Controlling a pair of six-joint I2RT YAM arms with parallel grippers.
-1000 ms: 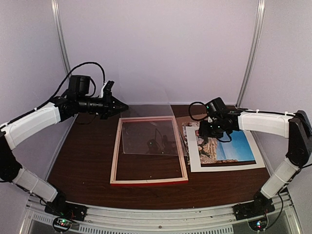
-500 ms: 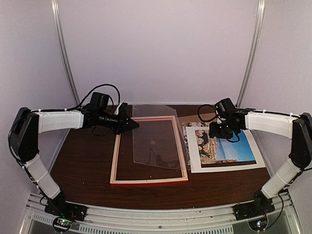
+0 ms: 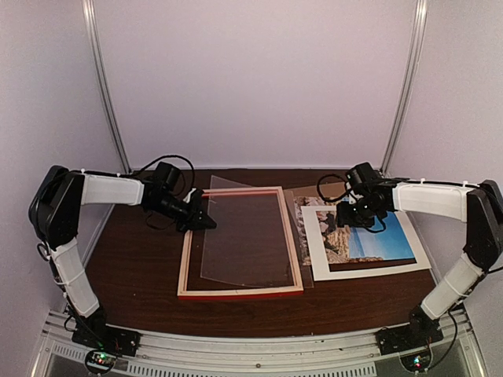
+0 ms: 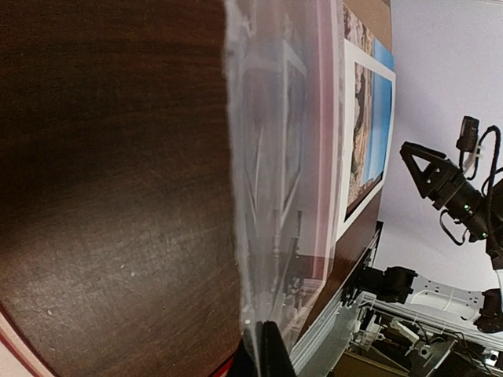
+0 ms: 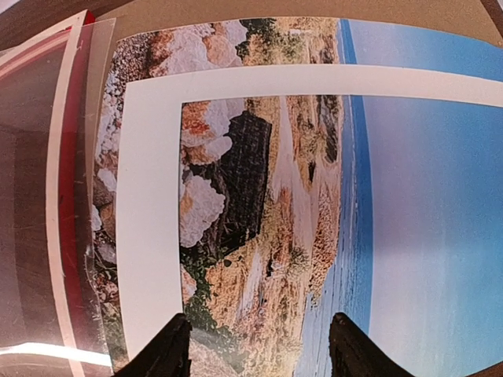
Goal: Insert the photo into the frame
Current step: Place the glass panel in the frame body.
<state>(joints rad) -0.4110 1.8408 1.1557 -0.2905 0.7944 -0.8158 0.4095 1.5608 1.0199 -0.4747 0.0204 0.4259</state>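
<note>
Lowering clear sheet (image 3: 244, 243) into frame (image 3: 238, 293) w/ left hand (image 3: 202, 222) clamped shut on its edge; right hand (image 3: 351, 216) hovering half-open, empty, over photo (image 3: 377, 239). Photo's turn prob. approaching.

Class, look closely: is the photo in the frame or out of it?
Out. The photo lies flat under the white mat, beside the frame, not inside it.

Plain pale walls (image 3: 251, 78) enclose a dark wooden table (image 3: 141, 267); slim metal posts (image 3: 102, 86) rise left and right.
</note>
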